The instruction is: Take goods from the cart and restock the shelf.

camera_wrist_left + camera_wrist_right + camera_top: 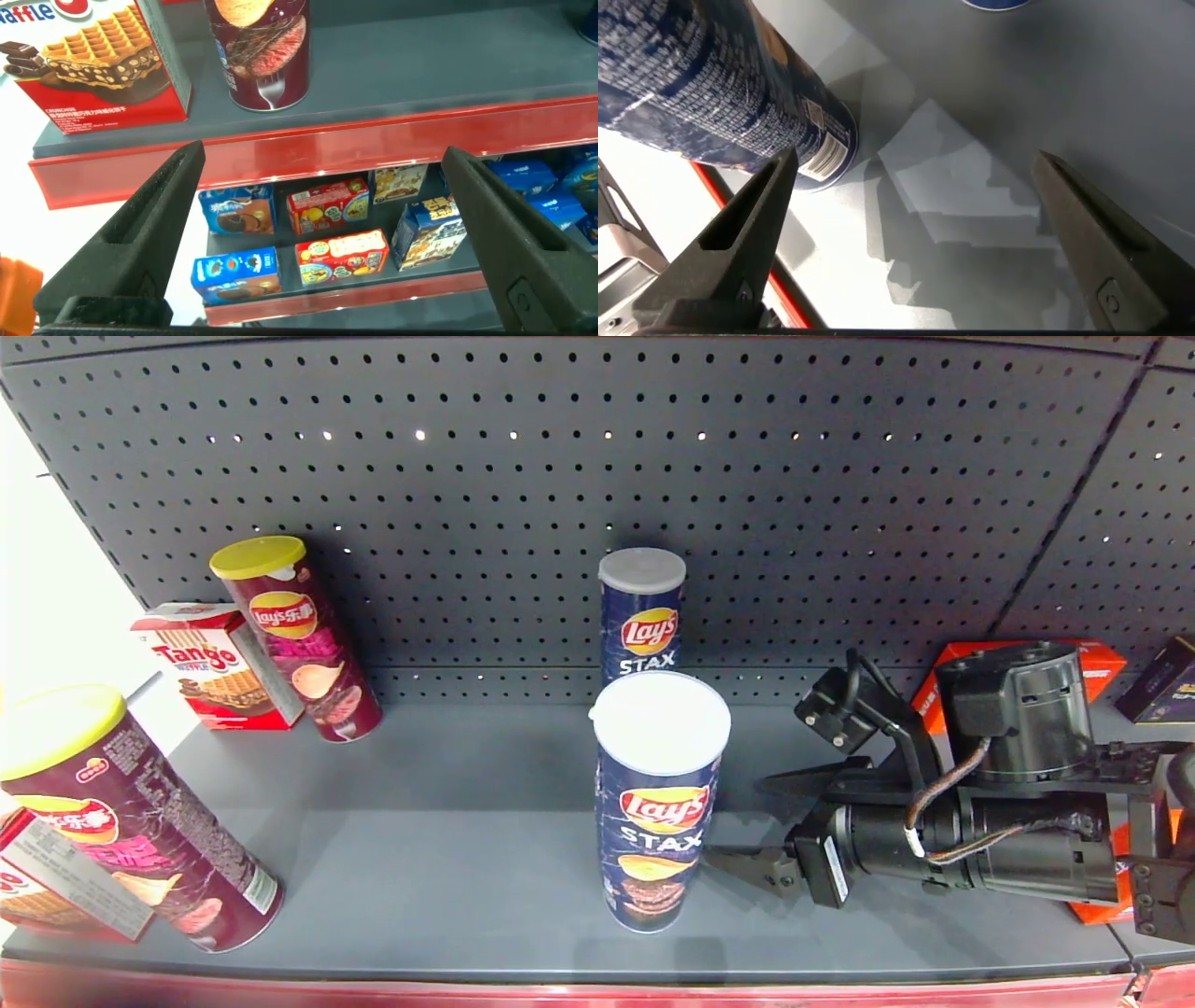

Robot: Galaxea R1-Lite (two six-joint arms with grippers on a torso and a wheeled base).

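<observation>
Right gripper [738, 821] sits low over the grey shelf [448, 859], its arm coming in from the right. Its fingers are spread wide with nothing between them, tips pointing at the front blue chip can [661, 803]. That can stands upright near the shelf's front edge, about mid-width, pale lid on. It is just beside the nearer fingertip and outside the jaws; cannot tell if they touch. A second blue chip can [641, 616] stands upright straight behind it against the pegboard back wall [747, 476], the two cans apart. On the shelf's left side, a maroon can with a yellow lid [299, 639] stands at the back, with a waffle box [219, 667] right beside it on its left. Another maroon can [131, 821] is at the front-left corner, with a second waffle box [65, 887] beside it on its left at the frame edge. Behind the right arm there is an orange box [1102, 663], and a dark box [1162, 681] at the far right. Left gripper [322, 159] hangs in front of and below the shelf's red front lip [392, 140], fingers wide apart and empty. Past it, lower down, are rows of small blue and red snack boxes [327, 205].
</observation>
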